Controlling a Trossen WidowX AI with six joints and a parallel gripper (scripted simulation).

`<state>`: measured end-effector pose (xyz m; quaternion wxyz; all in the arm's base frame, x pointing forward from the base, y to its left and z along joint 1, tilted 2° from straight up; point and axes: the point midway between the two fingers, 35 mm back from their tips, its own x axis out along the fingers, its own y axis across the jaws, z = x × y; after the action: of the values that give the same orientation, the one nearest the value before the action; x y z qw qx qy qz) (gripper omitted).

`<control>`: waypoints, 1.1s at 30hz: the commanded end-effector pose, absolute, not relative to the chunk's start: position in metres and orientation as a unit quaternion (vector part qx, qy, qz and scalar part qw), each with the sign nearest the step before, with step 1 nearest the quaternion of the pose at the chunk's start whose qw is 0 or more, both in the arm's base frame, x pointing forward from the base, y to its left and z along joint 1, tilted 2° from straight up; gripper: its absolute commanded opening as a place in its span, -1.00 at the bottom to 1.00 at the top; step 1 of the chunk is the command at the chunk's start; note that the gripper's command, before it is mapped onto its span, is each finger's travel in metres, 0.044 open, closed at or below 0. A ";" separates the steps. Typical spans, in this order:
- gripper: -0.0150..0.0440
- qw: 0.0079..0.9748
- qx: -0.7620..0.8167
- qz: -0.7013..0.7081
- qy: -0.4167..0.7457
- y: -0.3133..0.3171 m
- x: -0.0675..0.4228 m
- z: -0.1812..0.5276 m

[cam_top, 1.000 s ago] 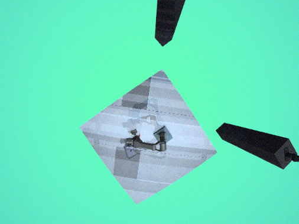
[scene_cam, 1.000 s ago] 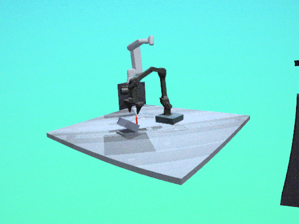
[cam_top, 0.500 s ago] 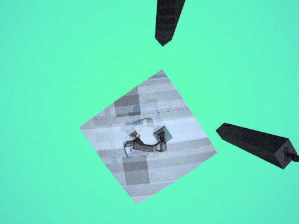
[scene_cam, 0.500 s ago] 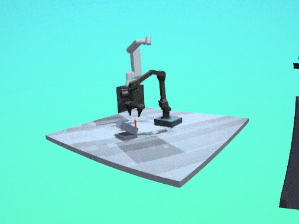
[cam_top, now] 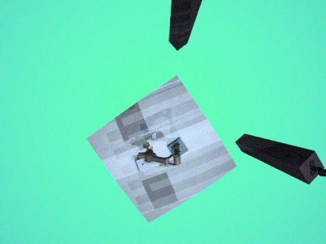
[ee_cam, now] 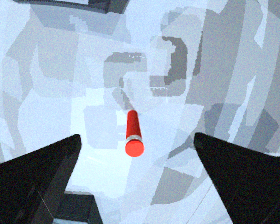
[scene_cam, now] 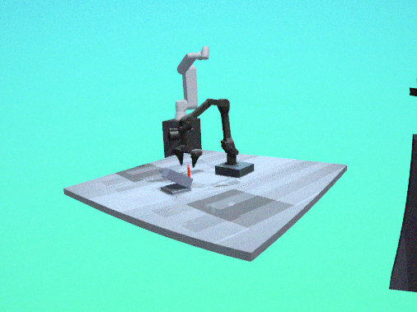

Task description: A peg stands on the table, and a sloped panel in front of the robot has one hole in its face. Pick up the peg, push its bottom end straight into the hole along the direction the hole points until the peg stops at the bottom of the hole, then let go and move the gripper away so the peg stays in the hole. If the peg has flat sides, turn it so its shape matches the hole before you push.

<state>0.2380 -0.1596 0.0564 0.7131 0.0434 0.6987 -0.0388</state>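
A small red round peg [ee_cam: 133, 128] [scene_cam: 189, 170] [cam_top: 151, 148] stands upright on the table [scene_cam: 247, 225]. In the wrist view I look down on its top end, midway between my two dark fingers. My gripper [ee_cam: 139, 140] [scene_cam: 187, 160] is open and empty. It hangs a little above the peg and points down. The sloped grey panel [scene_cam: 177, 177] [cam_top: 141, 167] stands just beside the peg on a dark foot.
My arm's dark base plate [scene_cam: 234, 169] sits behind the peg to the right. A dark box with a pale arm [scene_cam: 189, 81] stands at the table's back edge. Dark pylons [cam_top: 185, 11] [cam_top: 280, 158] stand outside the table.
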 end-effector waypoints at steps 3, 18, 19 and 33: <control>1.00 0.709 0.046 -0.033 0.703 -0.157 0.235 0.042; 1.00 0.708 0.046 -0.033 0.703 -0.155 0.234 0.019; 1.00 0.708 0.046 -0.033 0.703 -0.155 0.234 0.019; 0.47 0.711 0.044 -0.036 0.701 -0.157 0.236 0.022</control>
<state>0.2355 -0.1572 0.0215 0.7102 0.0442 0.7016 -0.0363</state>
